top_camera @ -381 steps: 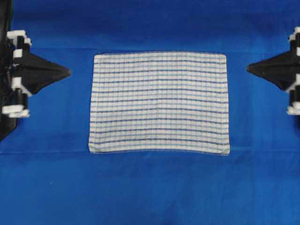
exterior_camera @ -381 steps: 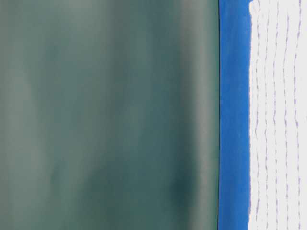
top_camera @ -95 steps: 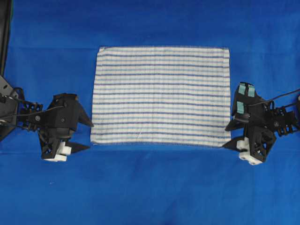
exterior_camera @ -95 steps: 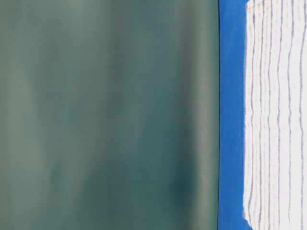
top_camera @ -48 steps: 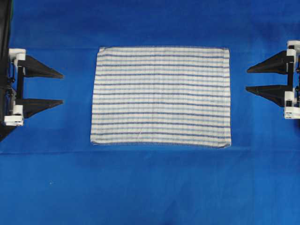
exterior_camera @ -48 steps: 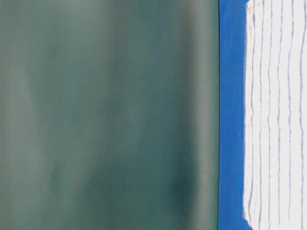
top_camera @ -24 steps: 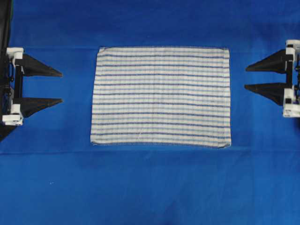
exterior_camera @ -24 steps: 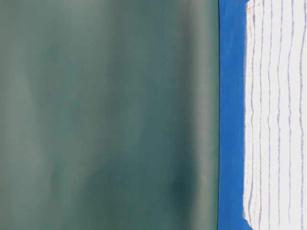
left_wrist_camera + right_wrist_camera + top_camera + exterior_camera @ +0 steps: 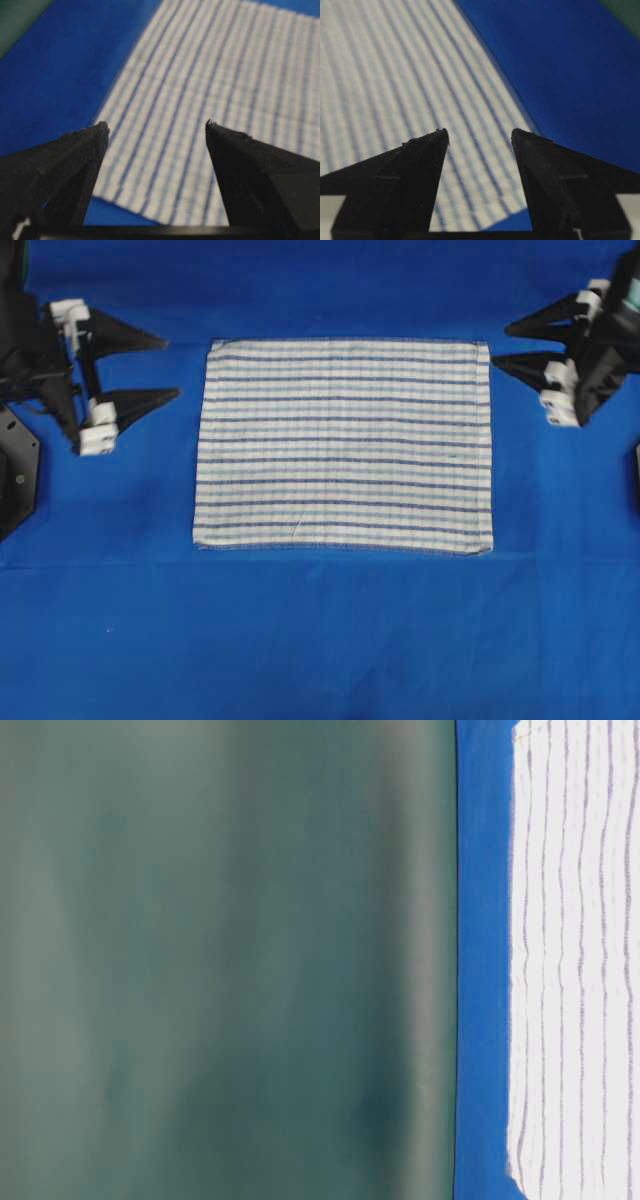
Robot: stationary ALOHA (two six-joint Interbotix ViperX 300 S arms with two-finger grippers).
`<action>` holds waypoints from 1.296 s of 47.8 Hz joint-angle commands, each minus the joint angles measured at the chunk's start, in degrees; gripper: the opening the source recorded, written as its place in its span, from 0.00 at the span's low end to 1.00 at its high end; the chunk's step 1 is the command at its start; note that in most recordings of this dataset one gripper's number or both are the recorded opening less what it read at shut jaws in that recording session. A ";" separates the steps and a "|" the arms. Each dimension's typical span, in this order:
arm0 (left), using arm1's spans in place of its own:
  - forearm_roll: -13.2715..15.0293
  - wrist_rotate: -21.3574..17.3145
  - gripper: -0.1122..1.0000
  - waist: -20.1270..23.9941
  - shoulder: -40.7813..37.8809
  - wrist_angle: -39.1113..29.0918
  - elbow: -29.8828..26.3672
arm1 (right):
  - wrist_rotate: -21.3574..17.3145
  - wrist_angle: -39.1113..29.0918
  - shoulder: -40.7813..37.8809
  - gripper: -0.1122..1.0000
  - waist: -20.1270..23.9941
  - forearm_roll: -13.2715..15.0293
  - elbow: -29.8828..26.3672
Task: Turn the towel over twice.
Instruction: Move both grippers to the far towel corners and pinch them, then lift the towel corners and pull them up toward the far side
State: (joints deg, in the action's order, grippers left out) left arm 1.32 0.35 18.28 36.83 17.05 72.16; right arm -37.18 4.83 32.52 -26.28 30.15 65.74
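Observation:
The towel (image 9: 343, 445), white with dark and light blue stripes, lies flat on the blue sheet in the middle of the overhead view. Its striped face also runs along the table in the table-level view (image 9: 575, 960). My left gripper (image 9: 172, 368) hovers open just off the towel's far left corner, fingertips pointing at it. My right gripper (image 9: 500, 346) hovers open beside the far right corner. In the left wrist view the open gripper (image 9: 156, 124) frames the towel (image 9: 210, 90) and its near corner. In the right wrist view the open gripper (image 9: 479, 131) frames a towel (image 9: 395, 75) corner. Neither holds anything.
A large plain blue sheet (image 9: 320, 640) covers the table all round the towel. A dark green backdrop (image 9: 220, 960) stands behind the table's far edge. The left arm's black base (image 9: 15, 470) sits at the left border.
Both open grippers have swung from the table's sides toward the towel's far corners and now point at them on a slant. The towel has shifted a little toward the far side since the earliest pictures.

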 commanded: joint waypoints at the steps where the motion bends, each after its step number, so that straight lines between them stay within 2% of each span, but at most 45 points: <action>1: 0.00 -0.18 0.76 1.49 -3.87 1.32 -1.93 | 0.26 0.18 -4.75 0.67 -1.85 0.00 -2.64; 9: 0.00 -0.09 0.76 4.48 -13.54 3.25 -3.43 | 0.79 -0.18 -13.36 0.67 -4.48 0.18 -5.27; 23: 0.09 -0.09 0.76 6.94 -27.33 14.24 -5.19 | 1.32 -0.26 -26.46 0.67 -7.21 0.44 -9.23; 31: 0.09 -0.09 0.76 8.17 -33.93 17.23 -7.47 | 1.32 -0.26 -29.27 0.67 -8.00 0.97 -10.02; 41: 0.09 -0.09 0.74 9.49 -39.90 17.40 -10.11 | 1.23 -0.35 -29.88 0.67 -8.53 0.97 -9.49; 47: 0.00 -0.18 0.70 9.58 -41.31 16.61 -10.72 | 1.32 -1.49 -29.88 0.62 -8.53 0.97 -9.23; 50: 0.09 -0.18 0.65 9.58 -41.92 15.64 -10.90 | 1.32 -1.93 -29.97 0.52 -8.53 1.05 -9.23; 58: 0.09 -0.18 0.30 9.58 -42.89 13.27 -11.07 | 1.32 -1.76 -30.06 0.15 -8.53 1.23 -8.61; 62: 0.00 -0.26 0.16 9.58 -42.80 13.01 -10.99 | 1.32 -1.67 -29.97 0.15 -8.53 1.14 -8.44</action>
State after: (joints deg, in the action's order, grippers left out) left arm 1.32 0.18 27.86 -6.42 30.23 61.61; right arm -35.95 2.99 2.11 -34.63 31.29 57.39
